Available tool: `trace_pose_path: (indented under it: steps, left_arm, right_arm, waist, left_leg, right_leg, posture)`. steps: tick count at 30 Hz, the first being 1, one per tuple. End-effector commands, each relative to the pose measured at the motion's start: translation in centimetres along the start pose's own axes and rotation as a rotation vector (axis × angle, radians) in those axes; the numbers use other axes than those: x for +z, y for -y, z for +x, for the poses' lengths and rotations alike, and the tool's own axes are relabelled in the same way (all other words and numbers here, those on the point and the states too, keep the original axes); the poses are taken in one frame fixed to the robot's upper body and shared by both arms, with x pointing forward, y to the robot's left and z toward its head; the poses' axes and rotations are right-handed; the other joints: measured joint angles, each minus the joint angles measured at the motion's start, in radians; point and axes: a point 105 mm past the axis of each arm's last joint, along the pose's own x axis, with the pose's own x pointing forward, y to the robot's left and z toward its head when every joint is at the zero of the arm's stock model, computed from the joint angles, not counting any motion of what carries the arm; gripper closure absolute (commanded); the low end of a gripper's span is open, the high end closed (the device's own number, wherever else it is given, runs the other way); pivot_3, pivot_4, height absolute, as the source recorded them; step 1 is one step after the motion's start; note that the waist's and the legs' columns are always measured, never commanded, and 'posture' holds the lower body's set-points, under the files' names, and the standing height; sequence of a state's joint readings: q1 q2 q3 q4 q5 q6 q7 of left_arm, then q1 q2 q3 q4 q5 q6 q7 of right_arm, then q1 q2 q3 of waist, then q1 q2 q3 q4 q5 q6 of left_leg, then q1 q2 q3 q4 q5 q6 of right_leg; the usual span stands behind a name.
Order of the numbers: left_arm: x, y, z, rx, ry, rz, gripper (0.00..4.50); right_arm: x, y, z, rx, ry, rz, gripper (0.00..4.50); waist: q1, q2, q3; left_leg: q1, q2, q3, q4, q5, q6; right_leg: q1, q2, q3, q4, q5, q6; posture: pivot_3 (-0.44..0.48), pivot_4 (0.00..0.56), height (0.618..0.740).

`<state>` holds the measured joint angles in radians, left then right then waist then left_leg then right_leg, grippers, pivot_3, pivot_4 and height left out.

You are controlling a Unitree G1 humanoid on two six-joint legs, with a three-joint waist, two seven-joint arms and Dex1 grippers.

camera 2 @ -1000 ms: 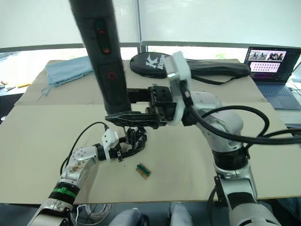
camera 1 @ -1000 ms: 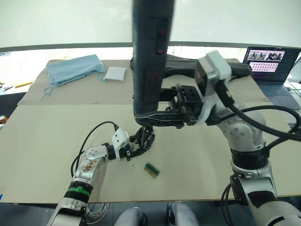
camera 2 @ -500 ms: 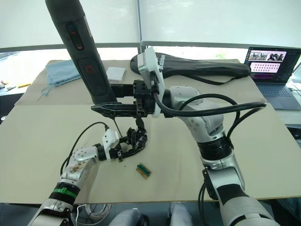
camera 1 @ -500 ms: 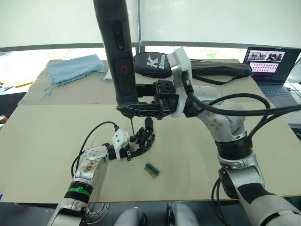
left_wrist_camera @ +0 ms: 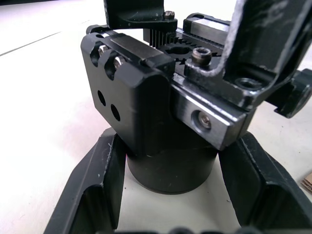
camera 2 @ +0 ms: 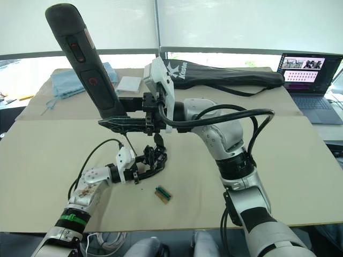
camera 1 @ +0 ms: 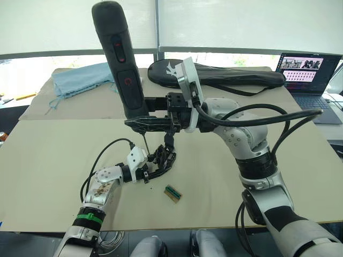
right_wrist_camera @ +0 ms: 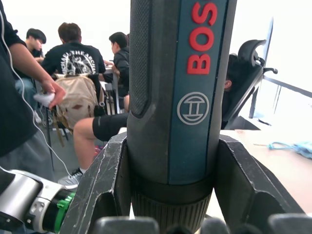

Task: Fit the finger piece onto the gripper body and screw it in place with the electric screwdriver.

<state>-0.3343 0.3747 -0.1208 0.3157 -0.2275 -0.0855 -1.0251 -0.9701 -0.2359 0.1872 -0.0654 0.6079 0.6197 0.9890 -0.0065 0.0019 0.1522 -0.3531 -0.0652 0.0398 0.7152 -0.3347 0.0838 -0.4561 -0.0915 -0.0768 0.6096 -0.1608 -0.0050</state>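
Observation:
My right gripper (camera 1: 140, 123) is shut on the electric screwdriver (camera 1: 120, 64), a thick black tool with red buttons. It stands nearly upright with its top tilted left. Its thin bit (camera 1: 144, 142) points down just left of the gripper body (camera 1: 164, 159). My left gripper (camera 1: 154, 170) is shut on that body's round base (left_wrist_camera: 170, 170), with one finger (left_wrist_camera: 95, 187) on each side. Two black pieces rise from the body's top, one of them (left_wrist_camera: 265, 44) beside a screw (left_wrist_camera: 201, 56). Which is the finger piece I cannot tell.
A small green-and-brown item (camera 1: 172, 193) lies on the tan table (camera 1: 64, 144) near the left gripper. At the back lie a black racket bag (camera 1: 230, 76), a blue cloth (camera 1: 86, 77), a white pad (camera 2: 130, 84) and a laptop (camera 1: 308, 72). People sit behind the screwdriver in the right wrist view.
My right arm has swung the screwdriver to the left and away from the camera, bringing its bit down beside the gripper body. The left gripper and the body have stayed put.

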Motion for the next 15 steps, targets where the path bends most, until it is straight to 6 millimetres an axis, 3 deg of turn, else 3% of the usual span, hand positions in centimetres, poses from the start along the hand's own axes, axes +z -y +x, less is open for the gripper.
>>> trace_pose_path:
  steps: [1, 15]
  left_arm:
    - [-2.2, 1.0, -0.2, -0.020, -0.079, -0.067, 2.23]
    - [-2.2, 1.1, -0.3, -0.023, -0.085, -0.069, 2.23]
  right_arm:
    - [1.0, 0.0, 0.2, 0.000, 0.027, -0.053, 2.56]
    - [-0.3, 0.3, 0.2, -0.019, -0.020, -0.028, 2.56]
  waist:
    - [-0.001, 0.000, 0.000]
    - [-0.006, 0.000, 0.000]
  left_leg:
    - [0.000, 0.000, 0.000, 0.000, 0.000, 0.000]
    - [0.000, 0.000, 0.000, 0.000, 0.000, -0.001]
  right_leg:
    - [0.000, 0.000, 0.000, 0.000, 0.000, 0.000]
    - [0.000, 0.001, -0.002, 0.000, 0.000, 0.000]
  posture:
    - [0.000, 0.150, 0.740]
    - [0.000, 0.150, 0.740]
